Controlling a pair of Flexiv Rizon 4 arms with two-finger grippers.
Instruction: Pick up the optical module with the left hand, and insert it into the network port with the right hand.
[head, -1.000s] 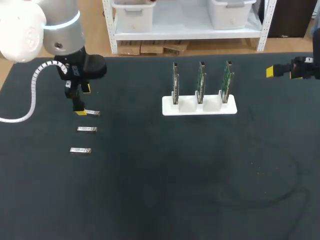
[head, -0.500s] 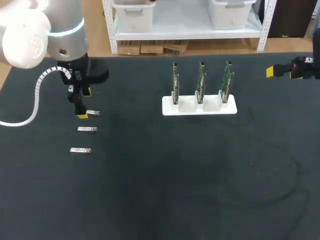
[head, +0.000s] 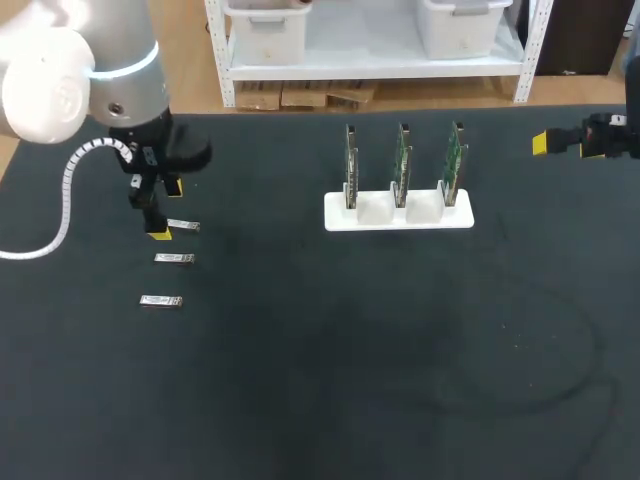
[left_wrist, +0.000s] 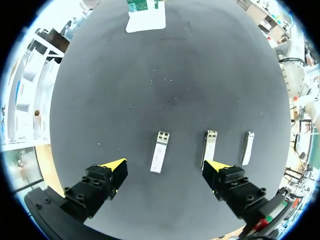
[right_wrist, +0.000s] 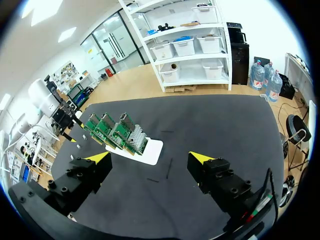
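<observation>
My left jaws are wide open, hanging over the far optical module (head: 184, 226) of three lined up on the table's (head: 300, 380) left. The other two modules (head: 174, 259) lie just nearer. Right jaws are wide too, holding nothing, far right. The white board rack (head: 398, 214) stands mid-table, well apart.

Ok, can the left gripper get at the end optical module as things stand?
Probably yes: the left gripper is open, and the end optical module lies bare between its fingers. The neighbouring module sits close by one finger, so it's tight.
</observation>
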